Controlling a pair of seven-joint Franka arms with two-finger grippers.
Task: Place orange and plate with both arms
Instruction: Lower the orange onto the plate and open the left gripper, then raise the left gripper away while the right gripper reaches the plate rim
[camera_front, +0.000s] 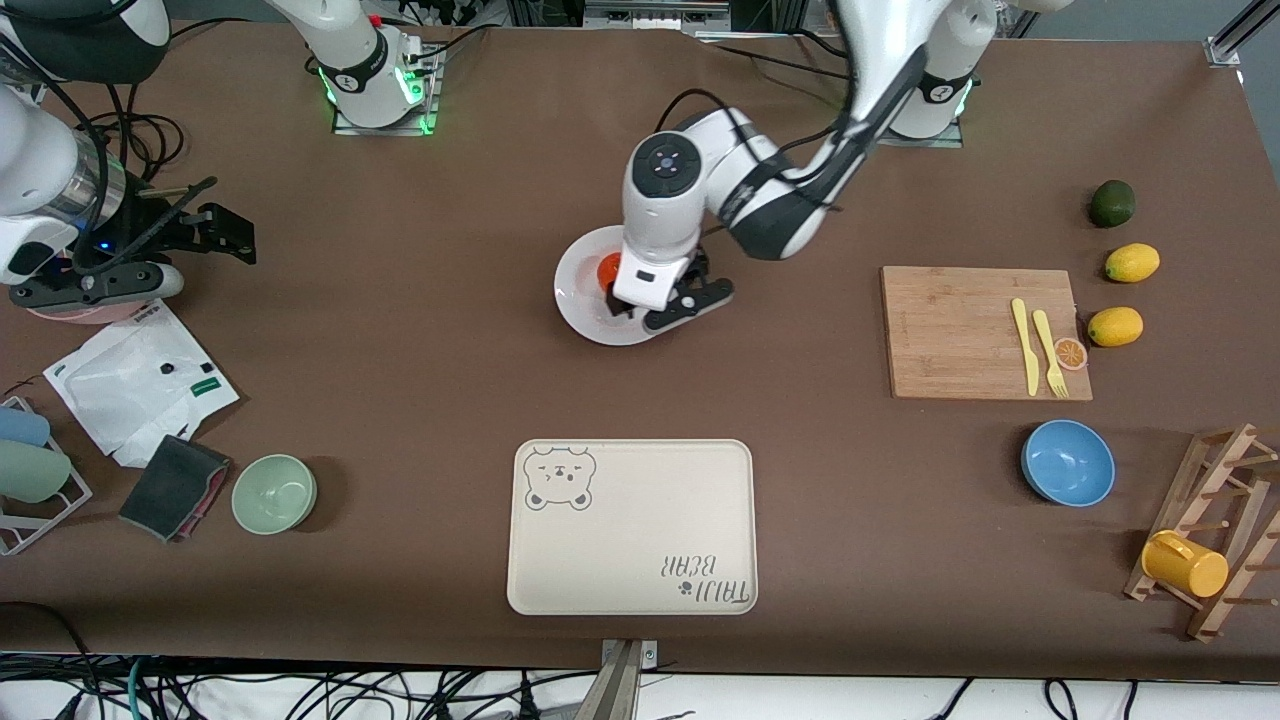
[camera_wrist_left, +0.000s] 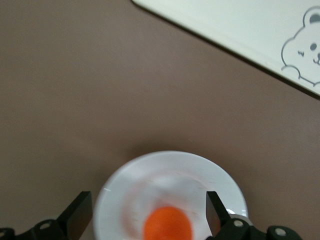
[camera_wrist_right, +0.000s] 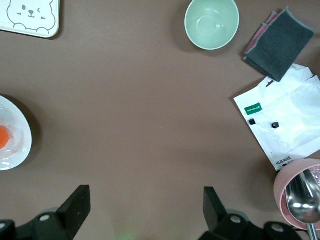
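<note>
The plate (camera_front: 585, 290) sits mid-counter (camera_front: 420, 330), with bare brown surface all round it; the bear-print tray (camera_front: 632, 527) lies nearer the front camera, well apart from it. Toward the left arm's end, the cutting board (camera_front: 975, 330) is the closest thing, again with a clear strip between. Toward the right arm's end, the counter stays open as far as the white bag (camera_front: 140, 385).

The plate is round, plain white and shallow with a wide rim. The orange (camera_front: 608, 269) is small, round and reddish-orange, and rests in the plate, much smaller than it.

The left pincer (camera_front: 655, 305) hangs well above the plate, its fingers (camera_wrist_left: 214, 212) spread wide on either side of the orange, released and holding nothing. The right pincer (camera_front: 215, 230) waits over the right arm's end of the counter, fingers (camera_wrist_right: 75, 205) also apart and empty.

Count: one plate, one orange, one tray, one cutting board, two lemons (camera_front: 1132, 262), one lime (camera_front: 1112, 203), one blue bowl (camera_front: 1067, 462), one green bowl (camera_front: 274, 493).
</note>
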